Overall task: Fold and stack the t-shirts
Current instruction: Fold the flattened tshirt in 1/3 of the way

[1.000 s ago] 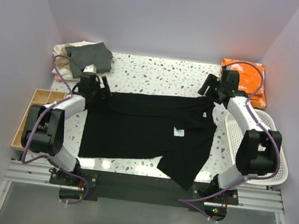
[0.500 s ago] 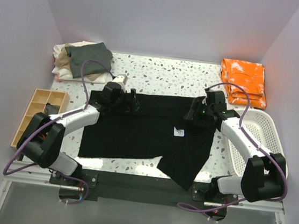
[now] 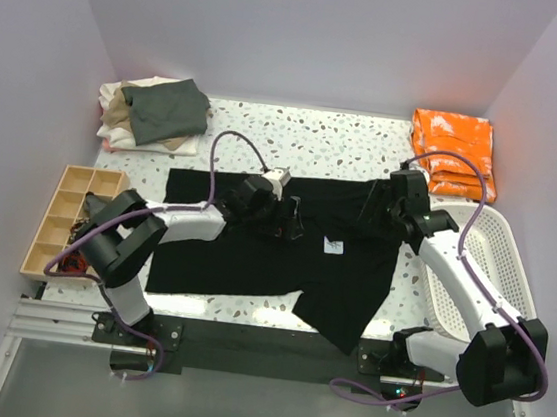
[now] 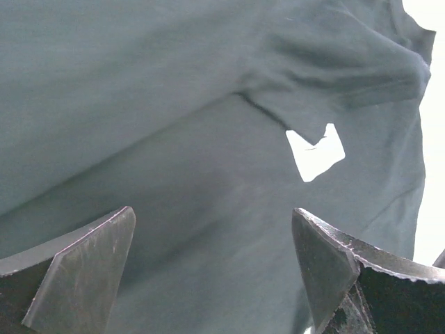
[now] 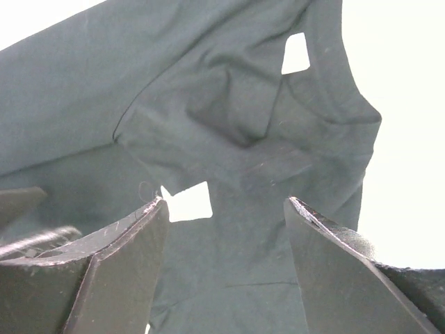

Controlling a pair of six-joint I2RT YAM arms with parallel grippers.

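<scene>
The black t-shirt lies spread on the table with its small white label showing. A lower right part is folded over and hangs at the front edge. My left gripper is open and empty, low over the shirt's middle. The left wrist view shows black cloth and the label between the open fingers. My right gripper is open and empty over the shirt's upper right. Its wrist view shows crumpled cloth and the label. Folded grey-green, tan and cream shirts are stacked at the back left.
An orange patterned folded cloth lies at the back right. A white basket stands at the right edge. A wooden compartment tray sits at the left edge. Purple cables loop over both arms.
My left gripper has swept right from the shirt's upper left corner to its middle. My right gripper has shifted toward the front over the shirt's upper right. Both stay open.
</scene>
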